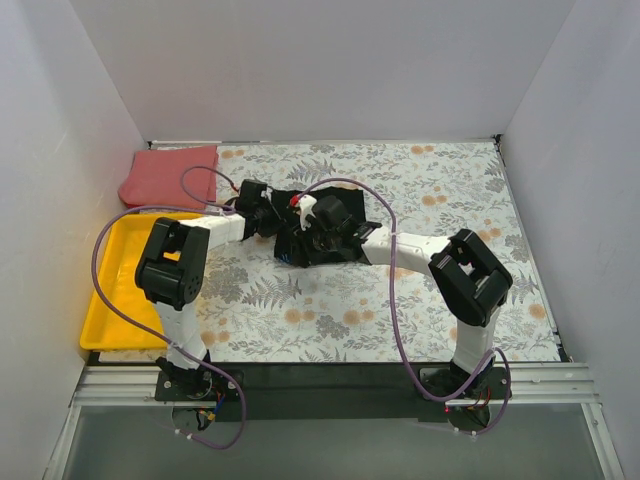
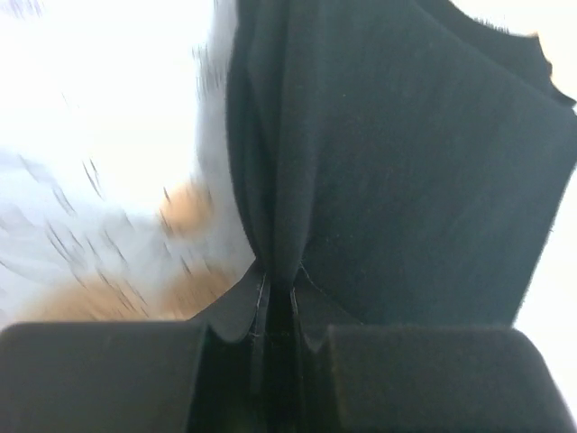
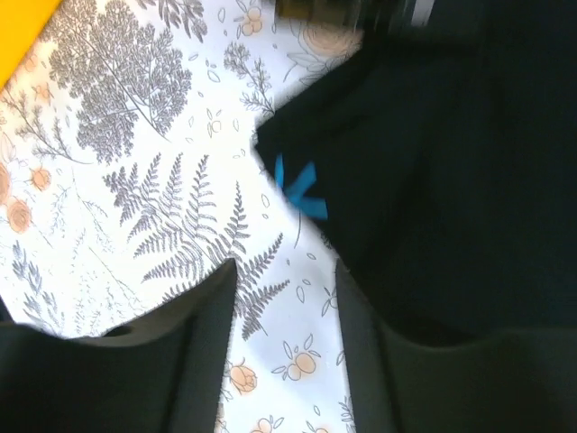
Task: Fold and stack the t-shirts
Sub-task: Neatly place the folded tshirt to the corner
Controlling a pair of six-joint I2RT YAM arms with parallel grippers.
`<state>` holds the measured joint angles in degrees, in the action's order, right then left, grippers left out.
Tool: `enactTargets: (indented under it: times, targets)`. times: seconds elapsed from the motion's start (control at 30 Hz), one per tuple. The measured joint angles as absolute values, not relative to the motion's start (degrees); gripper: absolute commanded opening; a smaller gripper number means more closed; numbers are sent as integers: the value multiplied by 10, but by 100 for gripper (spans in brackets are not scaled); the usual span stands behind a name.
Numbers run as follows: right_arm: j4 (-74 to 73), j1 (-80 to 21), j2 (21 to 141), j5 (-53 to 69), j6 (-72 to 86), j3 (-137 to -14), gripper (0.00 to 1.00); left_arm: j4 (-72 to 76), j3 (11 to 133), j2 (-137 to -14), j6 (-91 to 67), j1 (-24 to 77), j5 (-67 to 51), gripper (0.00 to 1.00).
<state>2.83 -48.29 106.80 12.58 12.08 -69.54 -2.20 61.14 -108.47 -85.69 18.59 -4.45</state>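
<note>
The black t-shirt [image 1: 335,248] lies bunched in the middle of the table, and both arms reach into it. My left gripper [image 2: 278,289] is shut on a pinched fold of this black t-shirt [image 2: 406,180], at its left edge in the top view. My right gripper [image 3: 285,271] is open just off the cloth's edge, with only the floral tablecloth showing between its fingers. The black t-shirt [image 3: 451,162] lies against its right finger, with a small blue tag [image 3: 297,185] at the hem. The coral-red t-shirt [image 1: 168,175] rests folded at the back left corner.
A yellow tray [image 1: 115,290] sits along the left edge, its corner [image 3: 18,23] just in the right wrist view. The floral cloth [image 1: 450,190] covers the table. White walls close in the left, back and right sides.
</note>
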Motion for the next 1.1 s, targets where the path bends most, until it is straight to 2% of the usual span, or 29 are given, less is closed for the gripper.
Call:
enactTargets:
  times: [0.03,0.23,0.5,0.63,0.77,0.83,1.1]
  targets:
    - [27,-483,1066,126,119,-691,63,-31,627,-1090,-831,182,-34,0]
    - [-9,-484,1011,106,104,-632,75,-81,703,-1096,-657,161,37,0]
    - [-99,-484,871,69,90,-545,77,-114,828,-1151,-440,139,134,0]
    - [-154,-484,845,46,88,-536,78,-125,892,-1194,-352,124,178,0]
    - [-197,-481,842,27,92,-526,87,-144,940,-1219,-290,103,204,0]
    - [-216,-478,839,14,101,-516,98,-155,962,-1222,-266,88,212,0]
    - [-270,-437,813,-29,121,-508,98,-170,1044,-1222,-209,45,221,0]
